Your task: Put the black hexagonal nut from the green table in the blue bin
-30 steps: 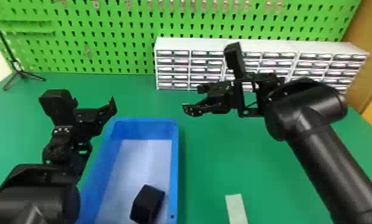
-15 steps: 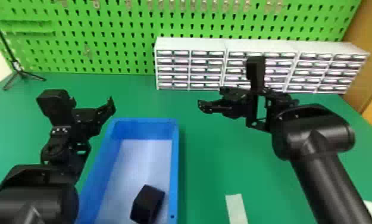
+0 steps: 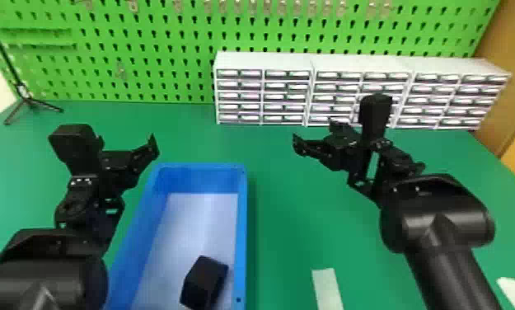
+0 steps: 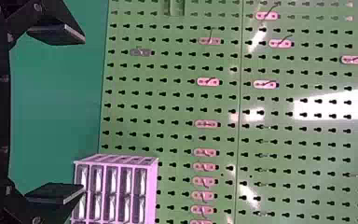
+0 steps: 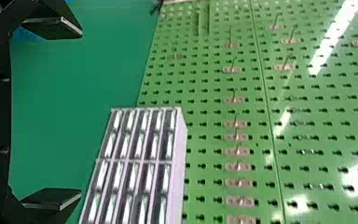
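The black hexagonal nut (image 3: 204, 282) lies inside the blue bin (image 3: 241, 231), near the bin's right wall at the front. My left gripper (image 3: 129, 154) is above the bin's far left corner, well beyond the nut. In the left wrist view, the left gripper (image 4: 80, 114) has its fingers wide apart with nothing between them. Over the table right of the bin is my right gripper (image 3: 310, 138); in the right wrist view that gripper (image 5: 80, 115) stands open and holds nothing.
White drawer cabinets (image 3: 264, 88) line the back of the green table (image 3: 285, 206), before a green pegboard (image 3: 145, 49). A small black tripod (image 3: 29, 101) stands at the back left. A pale strip (image 3: 327, 288) lies on the table at the front, right of the bin.
The right arm has swung to the right, away from the bin, and its gripper has turned somewhat. The left arm has barely moved, and the nut lies unchanged in the bin.
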Controlling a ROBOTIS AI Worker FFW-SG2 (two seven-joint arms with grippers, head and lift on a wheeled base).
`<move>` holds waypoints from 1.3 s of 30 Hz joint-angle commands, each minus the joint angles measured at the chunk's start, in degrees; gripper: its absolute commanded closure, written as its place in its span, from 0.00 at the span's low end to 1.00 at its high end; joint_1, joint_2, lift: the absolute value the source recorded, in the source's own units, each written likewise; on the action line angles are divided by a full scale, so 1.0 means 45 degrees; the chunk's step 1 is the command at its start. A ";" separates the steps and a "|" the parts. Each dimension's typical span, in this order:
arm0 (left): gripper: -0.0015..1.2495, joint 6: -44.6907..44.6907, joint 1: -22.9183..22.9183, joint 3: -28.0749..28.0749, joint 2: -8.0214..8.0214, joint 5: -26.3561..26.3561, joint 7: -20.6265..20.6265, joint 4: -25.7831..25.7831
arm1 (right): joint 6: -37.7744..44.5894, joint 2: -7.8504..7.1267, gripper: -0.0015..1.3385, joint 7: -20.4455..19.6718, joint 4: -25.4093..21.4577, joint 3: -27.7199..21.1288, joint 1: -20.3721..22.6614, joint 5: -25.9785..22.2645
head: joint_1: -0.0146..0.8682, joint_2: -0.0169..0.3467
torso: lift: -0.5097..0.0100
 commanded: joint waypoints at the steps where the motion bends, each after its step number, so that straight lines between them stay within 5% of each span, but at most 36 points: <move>1: 0.13 0.0010 0.0024 0.0001 0.0000 0.0039 0.0001 -0.0012 | -0.0594 0.0098 0.08 -0.0570 -0.0047 -0.0057 0.0401 -0.0059 | 0.79 0.12 | 0.80; 9: 0.13 0.0010 0.0024 -0.0155 0.0000 0.0078 0.0001 -0.0012 | -0.2234 0.0215 0.08 -0.1956 -0.0047 -0.0135 0.1124 0.0156 | 0.79 0.12 | 0.80; 26: 0.13 0.0030 0.0141 -0.0624 -0.0019 0.0137 0.0001 0.0007 | -0.4227 0.0742 0.08 -0.3538 -0.0184 -0.1092 0.2491 0.0762 | 0.79 0.12 | 0.80; 39: 0.13 0.0089 0.0180 -0.0839 -0.0019 0.0215 0.0001 0.0007 | -0.4812 0.0851 0.08 -0.4456 -0.0359 -0.1190 0.2999 0.0918 | 0.79 0.12 | 0.80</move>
